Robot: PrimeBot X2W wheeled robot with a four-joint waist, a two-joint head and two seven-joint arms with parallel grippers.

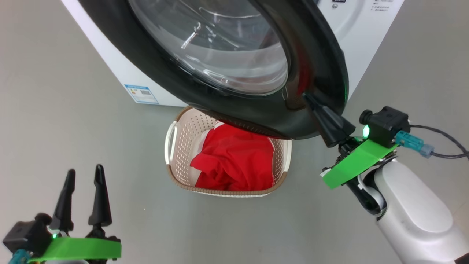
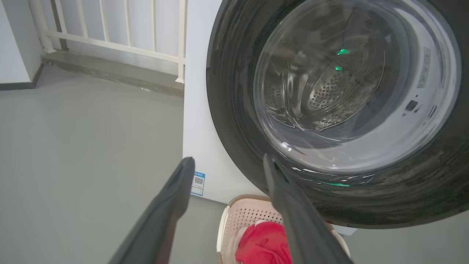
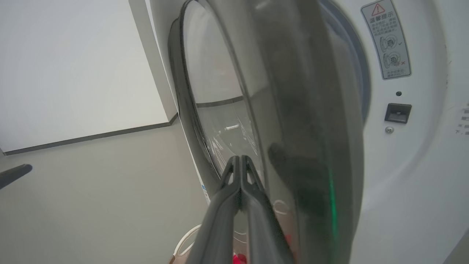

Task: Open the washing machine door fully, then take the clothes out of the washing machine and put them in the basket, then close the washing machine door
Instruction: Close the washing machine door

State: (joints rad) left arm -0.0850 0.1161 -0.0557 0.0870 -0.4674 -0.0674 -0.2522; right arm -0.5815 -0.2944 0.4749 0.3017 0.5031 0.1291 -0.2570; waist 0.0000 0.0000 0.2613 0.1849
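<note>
Head view: the partly open washing machine door (image 1: 220, 73) hides the far rim of the basket (image 1: 176, 181) on the floor; red clothes (image 1: 234, 161) lie inside. Right gripper (image 1: 307, 96), closed, blends into the door's dark edge; left gripper (image 1: 85, 169) is open, empty.

Standing directly on plain grey floor (image 1: 44, 128): white washing machine (image 1: 361, 40), upper part of frame; cream basket (image 1: 185, 146) just beside it, centre.
</note>
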